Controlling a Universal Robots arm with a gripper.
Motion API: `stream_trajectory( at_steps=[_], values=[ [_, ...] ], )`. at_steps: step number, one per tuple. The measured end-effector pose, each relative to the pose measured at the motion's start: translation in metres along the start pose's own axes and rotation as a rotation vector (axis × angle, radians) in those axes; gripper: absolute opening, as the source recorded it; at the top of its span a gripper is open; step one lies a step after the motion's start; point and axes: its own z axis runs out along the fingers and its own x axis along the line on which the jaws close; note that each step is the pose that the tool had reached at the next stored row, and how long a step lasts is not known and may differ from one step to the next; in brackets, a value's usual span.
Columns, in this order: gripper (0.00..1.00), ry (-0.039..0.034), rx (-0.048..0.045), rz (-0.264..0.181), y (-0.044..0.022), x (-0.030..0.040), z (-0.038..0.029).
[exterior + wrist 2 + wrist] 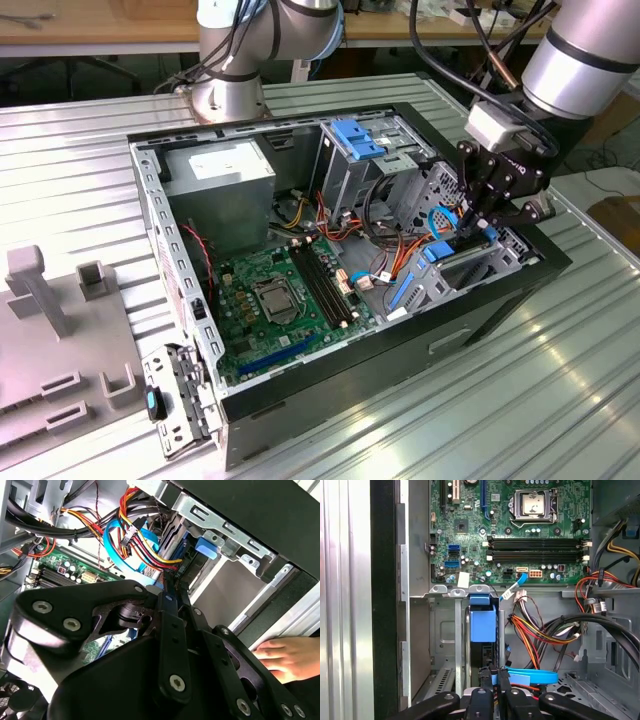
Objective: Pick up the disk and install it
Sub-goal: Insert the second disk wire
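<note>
Reaching down into the open computer case point(330, 400), the gripper point(470, 228) has its fingers closed on the disk point(483, 625), which stands on edge in the drive bay point(455, 645) directly below the fingertips, its blue rail showing. In the second wrist view a person's hand point(292, 656) rests beside the case; the first wrist view takes in the green motherboard point(520, 530).

The ribbed silver metal table point(470, 400) is showing a glossy sheen. The matt black plastic gripper point(494, 677) is gripping the disk's smooth bright blue plastic rail point(483, 622). The green circuit board point(520, 535) is looking glossy.
</note>
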Motion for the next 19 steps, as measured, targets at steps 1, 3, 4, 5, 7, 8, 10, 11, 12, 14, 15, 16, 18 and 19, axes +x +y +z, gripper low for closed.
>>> stream_trajectory(
  at_steps=[1, 3, 4, 5, 7, 8, 10, 11, 12, 14, 15, 16, 18, 19],
  values=[
    [0.16, 0.0, 0.0, -0.001, 0.0, 0.0, 0.0001],
    [0.16, -0.0002, 0.0, -0.001, 0.0, 0.0, 0.0005],
    [0.16, 0.0, 0.0, -0.002, 0.0, 0.0, 0.0009],
    [0.16, 0.0001, 0.0, -0.003, 0.0, 0.0, 0.0014],
    [0.16, 0.0001, 0.0001, -0.004, 0.0001, 0.0, 0.0028],
    [0.16, 0.0001, 0.0, -0.004, 0.0001, -0.0001, 0.0032],
    [0.16, 0.0003, 0.0, -0.004, 0.0001, -0.0001, 0.0039],
    [0.16, 0.0002, 0.0, -0.005, 0.0001, -0.0001, 0.0042],
    [0.16, 0.0001, 0.0001, -0.005, 0.0001, -0.0001, 0.0049],
    [0.16, 0.0002, 0.0001, -0.005, 0.0001, -0.0001, 0.0056],
    [0.16, 0.0004, 0.0, -0.005, 0.0002, -0.0001, 0.0063],
    [0.16, 0.0003, 0.0, -0.005, 0.0002, -0.0001, 0.0068],
    [0.16, -0.0003, 0.0001, -0.006, 0.0002, -0.0001, 0.0081],
    [0.16, -0.0002, 0.0001, -0.006, 0.0002, -0.0001, 0.0085]
  ],
)
